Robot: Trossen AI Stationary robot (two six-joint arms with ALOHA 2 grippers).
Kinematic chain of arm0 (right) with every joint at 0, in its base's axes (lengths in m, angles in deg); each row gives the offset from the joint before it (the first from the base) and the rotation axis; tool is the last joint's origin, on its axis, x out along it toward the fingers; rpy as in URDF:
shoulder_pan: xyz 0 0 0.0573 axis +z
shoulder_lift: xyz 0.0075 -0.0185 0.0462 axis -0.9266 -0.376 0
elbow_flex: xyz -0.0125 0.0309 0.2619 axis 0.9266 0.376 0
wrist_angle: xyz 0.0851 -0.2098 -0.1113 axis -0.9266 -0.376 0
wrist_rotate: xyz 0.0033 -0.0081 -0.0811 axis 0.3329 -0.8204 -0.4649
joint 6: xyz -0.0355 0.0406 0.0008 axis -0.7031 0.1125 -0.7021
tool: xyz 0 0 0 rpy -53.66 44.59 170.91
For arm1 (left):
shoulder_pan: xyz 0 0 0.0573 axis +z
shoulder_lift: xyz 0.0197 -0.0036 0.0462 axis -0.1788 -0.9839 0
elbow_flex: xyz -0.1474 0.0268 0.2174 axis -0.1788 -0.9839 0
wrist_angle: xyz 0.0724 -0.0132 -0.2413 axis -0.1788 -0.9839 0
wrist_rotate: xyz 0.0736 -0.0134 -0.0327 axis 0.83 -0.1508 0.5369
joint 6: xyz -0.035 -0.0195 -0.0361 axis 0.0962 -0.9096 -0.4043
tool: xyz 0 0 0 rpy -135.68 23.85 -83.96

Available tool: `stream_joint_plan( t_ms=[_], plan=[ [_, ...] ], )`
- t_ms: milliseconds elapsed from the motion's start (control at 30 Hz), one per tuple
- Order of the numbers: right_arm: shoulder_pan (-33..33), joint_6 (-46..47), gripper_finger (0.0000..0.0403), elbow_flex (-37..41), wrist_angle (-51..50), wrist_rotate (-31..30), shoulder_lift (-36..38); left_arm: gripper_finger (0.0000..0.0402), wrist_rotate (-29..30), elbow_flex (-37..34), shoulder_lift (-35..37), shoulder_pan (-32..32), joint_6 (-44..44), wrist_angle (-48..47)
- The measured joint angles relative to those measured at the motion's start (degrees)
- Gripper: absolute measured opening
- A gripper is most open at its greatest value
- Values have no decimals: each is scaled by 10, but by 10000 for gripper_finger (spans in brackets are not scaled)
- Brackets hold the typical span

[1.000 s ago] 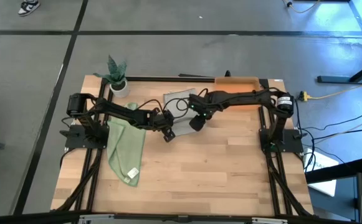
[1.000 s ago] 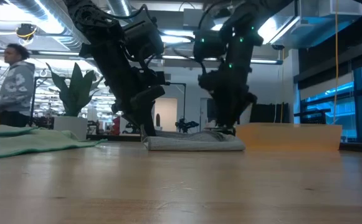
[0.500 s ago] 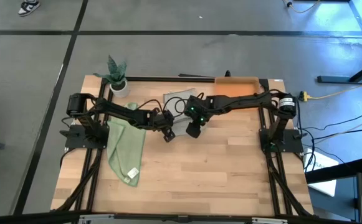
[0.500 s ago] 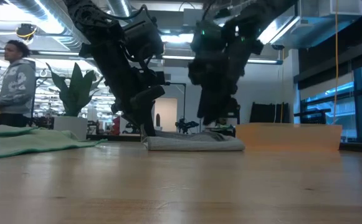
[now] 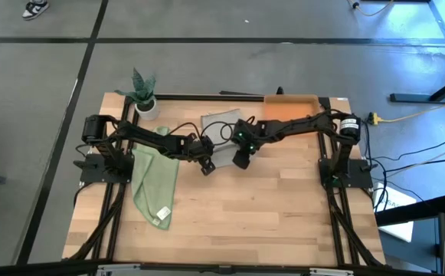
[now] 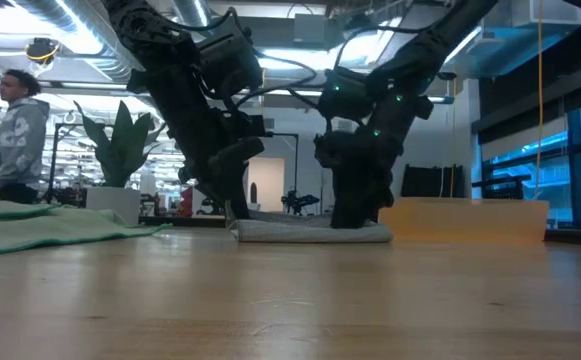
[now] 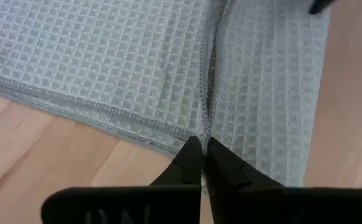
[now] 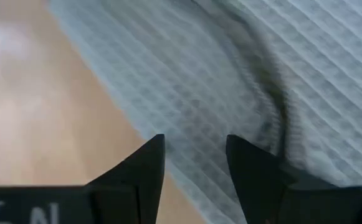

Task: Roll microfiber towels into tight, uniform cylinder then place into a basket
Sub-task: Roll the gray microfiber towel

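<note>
The light grey towel (image 5: 216, 123) lies flat on the table's far middle, partly folded, and shows as a low slab in the low view (image 6: 310, 231). My left gripper (image 5: 206, 169) is shut at the towel's near left edge (image 7: 204, 152). My right gripper (image 5: 240, 162) stands open and low over the towel's near right part (image 8: 193, 152), one finger on either side of a strip of cloth. The light green towel (image 5: 155, 180) lies spread out at the table's left. The orange basket (image 5: 291, 104) stands at the far right edge. My left gripper pinches the grey towel at its near edge, where a hem (image 7: 207, 127) runs in between the fingertips. The fingers slant down from the table's left. The towel lies flat and slack on the table. My right gripper's fingertips (image 6: 355, 218) are down at the towel's top; I cannot tell whether they touch.
A small white plant pot (image 5: 145, 103) stands at the far left corner. A person (image 6: 15, 130) stands in the room beyond the table. Bare wood lies across the table's near half.
My right gripper has come down and toward the table's near edge onto the grey towel, tipping more steeply downward and rolling as it went. Its fingers stay open. The towel lies as before.
</note>
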Motion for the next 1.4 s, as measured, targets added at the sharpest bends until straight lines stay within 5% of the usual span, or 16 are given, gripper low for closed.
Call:
stream_joint_plan(
  t_ms=[467, 867, 1400],
  plan=[
    [0, 1, 173, 7, 6, -31, 0, 4, 0, 0, 0, 0, -2, 4],
    [0, 1, 173, 7, 7, -32, 0, 74, -1, 0, 0, 5, -3, 3],
    [0, 3, 173, 5, 6, 12, -1, 78, -96, 1, 78, 2, 91, 11]
  ],
)
